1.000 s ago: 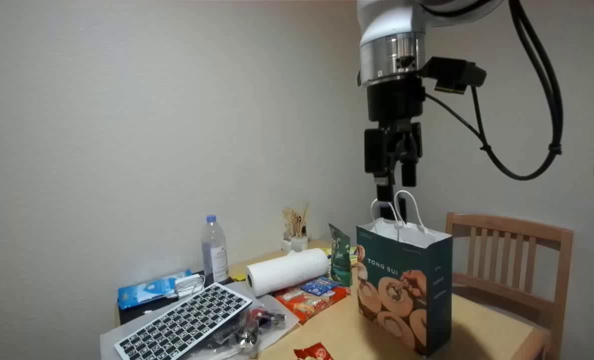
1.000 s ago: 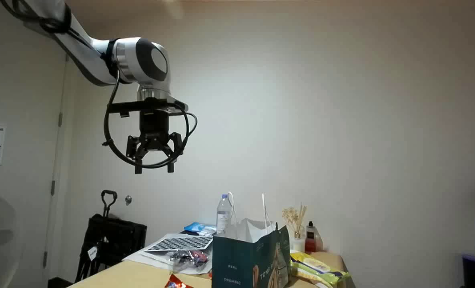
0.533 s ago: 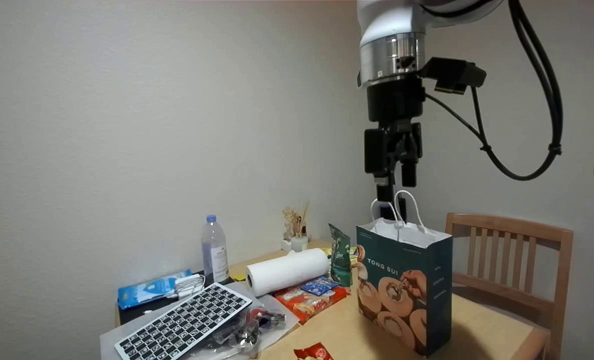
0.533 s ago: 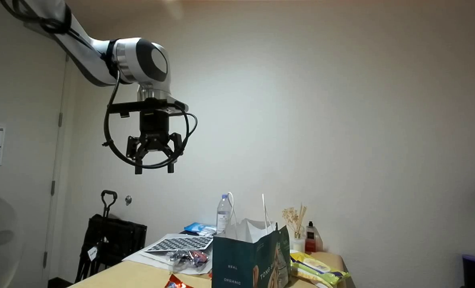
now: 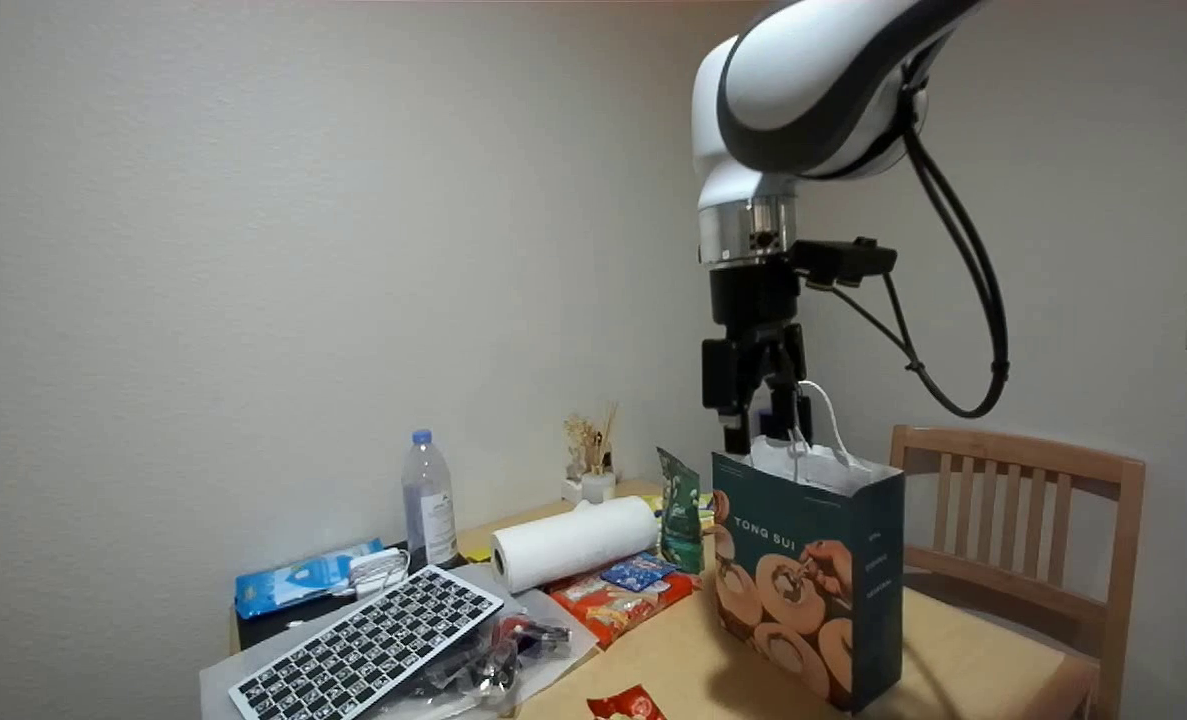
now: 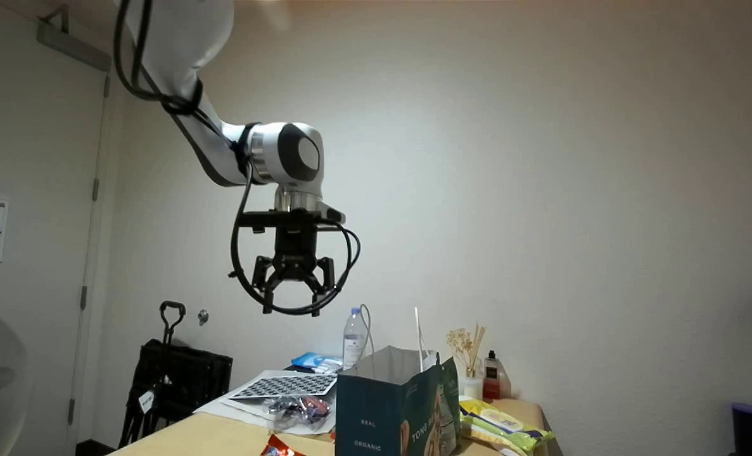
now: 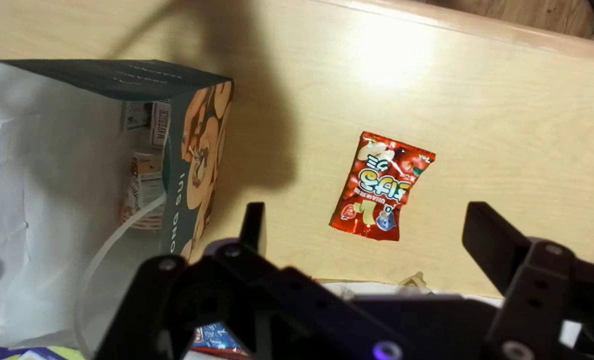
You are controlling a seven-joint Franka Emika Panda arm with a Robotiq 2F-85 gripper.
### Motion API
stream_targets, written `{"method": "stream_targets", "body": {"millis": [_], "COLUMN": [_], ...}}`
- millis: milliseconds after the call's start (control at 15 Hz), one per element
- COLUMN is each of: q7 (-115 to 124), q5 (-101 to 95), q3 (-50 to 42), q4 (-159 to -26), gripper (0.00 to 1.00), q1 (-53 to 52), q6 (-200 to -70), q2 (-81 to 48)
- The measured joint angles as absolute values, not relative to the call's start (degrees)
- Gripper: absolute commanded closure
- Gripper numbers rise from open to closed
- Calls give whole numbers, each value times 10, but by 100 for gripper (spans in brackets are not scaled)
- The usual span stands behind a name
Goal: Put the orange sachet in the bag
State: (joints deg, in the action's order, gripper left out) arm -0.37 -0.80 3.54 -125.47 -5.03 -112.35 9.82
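The orange sachet (image 7: 382, 187), red-orange with coloured print, lies flat on the table in the wrist view, right of the bag. Parts of it show at the bottom of both exterior views (image 5: 628, 704) (image 6: 279, 447). The dark teal bag (image 5: 793, 580) stands upright with white handles. It is also in the other views (image 6: 376, 411) (image 7: 196, 165), its mouth open, with printed packages (image 7: 146, 195) inside. My gripper (image 7: 365, 222) is open and empty, above the table. The sachet appears between its spread fingers, well below them. In both exterior views (image 5: 765, 435) (image 6: 291, 309) the gripper hangs higher than the bag's rim.
A green pouch (image 5: 681, 515), a white paper roll (image 5: 573, 542) and a red packet (image 5: 618, 605) lie near the bag. A patterned board (image 5: 368, 645) and a bottle (image 5: 430, 505) stand at the side. A wooden chair (image 5: 1023, 530) is behind the table.
The arm has come down. The gripper has moved down and right in one exterior view, down and slightly left in another. It stays open. The sachet and bag have not moved.
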Motion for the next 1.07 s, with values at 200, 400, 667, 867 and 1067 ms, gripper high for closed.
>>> {"method": "stream_targets", "body": {"millis": [200, 400, 667, 867, 1067], "q7": [-16, -17, 36, 111, 152], "q5": [-7, -7, -7, -8, -11], "q3": [24, 22, 49, 83, 95], "q4": [-1213, -1193, -1184, -1147, -1091], "gripper": [0, 0, 0, 0, 0], "q1": [-45, -46, -63, -100, -131], "q6": [-1116, -1109, -1109, -1108, -1094], "q2": [24, 1, -14, -69, -144]}}
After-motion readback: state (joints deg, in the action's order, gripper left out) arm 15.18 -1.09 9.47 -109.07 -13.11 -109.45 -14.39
